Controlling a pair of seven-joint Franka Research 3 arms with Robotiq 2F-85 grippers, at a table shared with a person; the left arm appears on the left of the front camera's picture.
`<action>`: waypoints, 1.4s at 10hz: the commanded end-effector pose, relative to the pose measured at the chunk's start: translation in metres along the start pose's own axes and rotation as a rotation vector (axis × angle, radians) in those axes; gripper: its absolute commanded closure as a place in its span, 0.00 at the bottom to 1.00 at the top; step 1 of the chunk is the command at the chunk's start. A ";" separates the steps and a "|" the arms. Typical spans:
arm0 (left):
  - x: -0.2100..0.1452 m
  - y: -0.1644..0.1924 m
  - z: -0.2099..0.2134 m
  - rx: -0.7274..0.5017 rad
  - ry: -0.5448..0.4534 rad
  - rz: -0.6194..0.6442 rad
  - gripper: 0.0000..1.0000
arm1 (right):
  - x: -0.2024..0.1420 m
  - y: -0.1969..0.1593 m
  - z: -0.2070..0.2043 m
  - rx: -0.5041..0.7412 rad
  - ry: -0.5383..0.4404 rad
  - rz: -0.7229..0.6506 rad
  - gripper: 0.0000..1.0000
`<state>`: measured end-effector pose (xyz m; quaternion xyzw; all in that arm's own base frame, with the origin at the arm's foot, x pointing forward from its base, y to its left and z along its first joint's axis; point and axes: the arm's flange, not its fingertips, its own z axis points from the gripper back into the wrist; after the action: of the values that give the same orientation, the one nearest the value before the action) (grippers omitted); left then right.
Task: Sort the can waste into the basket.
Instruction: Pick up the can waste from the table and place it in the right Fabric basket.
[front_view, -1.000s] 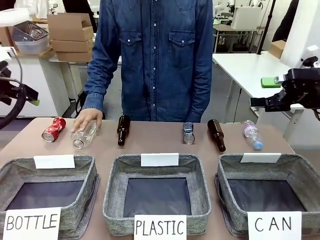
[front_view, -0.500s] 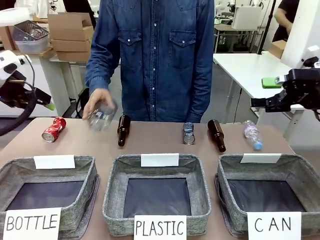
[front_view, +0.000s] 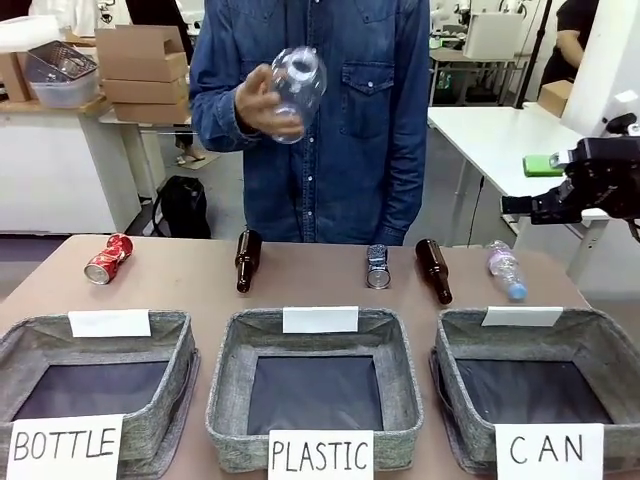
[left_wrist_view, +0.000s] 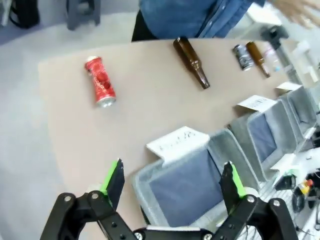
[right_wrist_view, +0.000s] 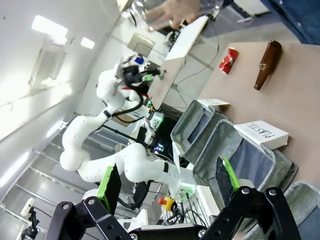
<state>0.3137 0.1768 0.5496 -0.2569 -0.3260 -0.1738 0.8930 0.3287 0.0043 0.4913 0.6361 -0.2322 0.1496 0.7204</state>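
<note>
Can waste lies in the far row of things on the brown table (front_view: 310, 288), both pieces outside the baskets. The red crushed metal can with white marks (front_view: 107, 259) rests on its side at the row's left end, apart from everything else. The silver crushed metal can with dark print (front_view: 377, 266) rests right of centre, between two brown glass bottles (front_view: 246, 260) that lie flat, and nearer to the right-hand one. A clear plastic bottle with a pale purple label (front_view: 505, 270) lies at the row's right end. The square grey woven-fabric basket with a dark floor (front_view: 600, 335), its white paper sign (front_view: 549, 450) handwritten "CAN", stands at the near right of the table. Like baskets signed "PLASTIC" (front_view: 400, 345) and "BOTTLE" (front_view: 175, 340) stand in the middle and at the left.

The left end effector (left_wrist_view: 172, 180) hovers off to the left of the left-hand basket, jaws apart, with nothing between them. The right end effector (right_wrist_view: 167, 182) hangs in the air off the table's far right end, jaws apart and empty.

Behind the table, a person in a blue denim shirt holds an empty clear plastic bottle (front_view: 297, 80) at chest height in one raised hand (front_view: 260, 105).
</note>
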 end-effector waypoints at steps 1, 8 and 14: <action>-0.033 0.009 0.009 -0.026 -0.054 0.049 0.00 | 0.004 -0.001 -0.002 0.017 -0.016 0.029 0.00; 0.087 0.044 -0.178 0.379 0.397 0.079 0.00 | 0.004 -0.001 -0.002 0.017 -0.016 0.029 0.00; 0.118 0.101 -0.288 0.299 0.437 0.059 0.00 | 0.004 -0.001 -0.002 0.017 -0.016 0.029 0.00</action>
<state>0.5794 0.0658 0.4057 -0.0473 -0.1385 -0.1408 0.9792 0.3286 0.0036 0.4912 0.6356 -0.2328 0.1492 0.7208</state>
